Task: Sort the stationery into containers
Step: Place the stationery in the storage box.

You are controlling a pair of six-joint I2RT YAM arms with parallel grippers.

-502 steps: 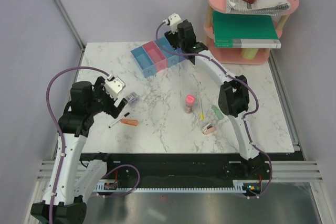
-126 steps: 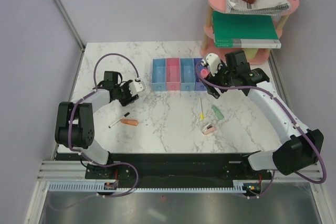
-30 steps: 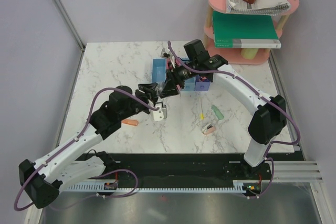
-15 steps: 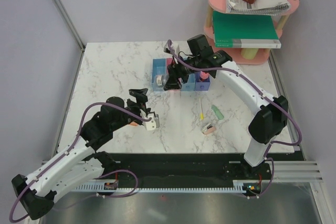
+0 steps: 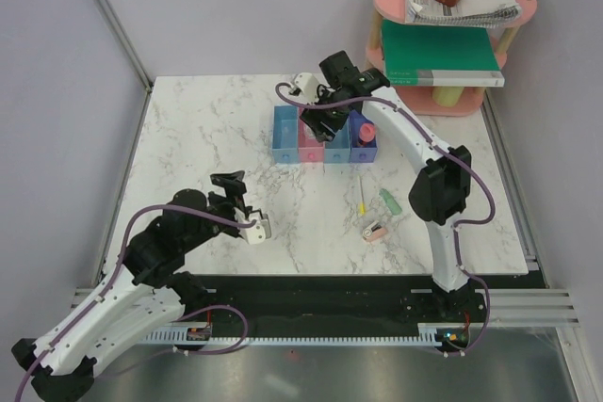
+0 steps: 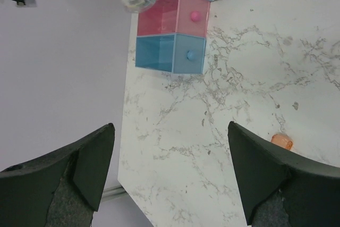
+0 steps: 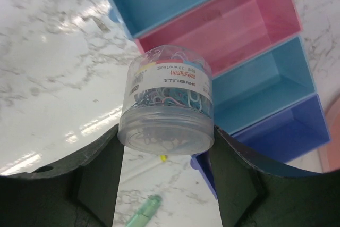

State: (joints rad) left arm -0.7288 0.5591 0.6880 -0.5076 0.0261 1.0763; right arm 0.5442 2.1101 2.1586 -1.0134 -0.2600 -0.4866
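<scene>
Right pincer [image 7: 166, 155] is clenching the clear tub of paper clips [image 7: 167, 104], hanging it over the row of bins [image 5: 285, 143], about level with the pink bin [image 7: 234, 25]. Left pincer [image 6: 170, 136], done with the hand-over a second ago, is pulling back toward the near edge, jaws spread and empty. A drop looks likely next. The yellow pen [image 5: 361, 197], green cap [image 5: 389, 201] and peach clip [image 5: 375, 231] are still waiting on the table [image 5: 188, 120].
</scene>
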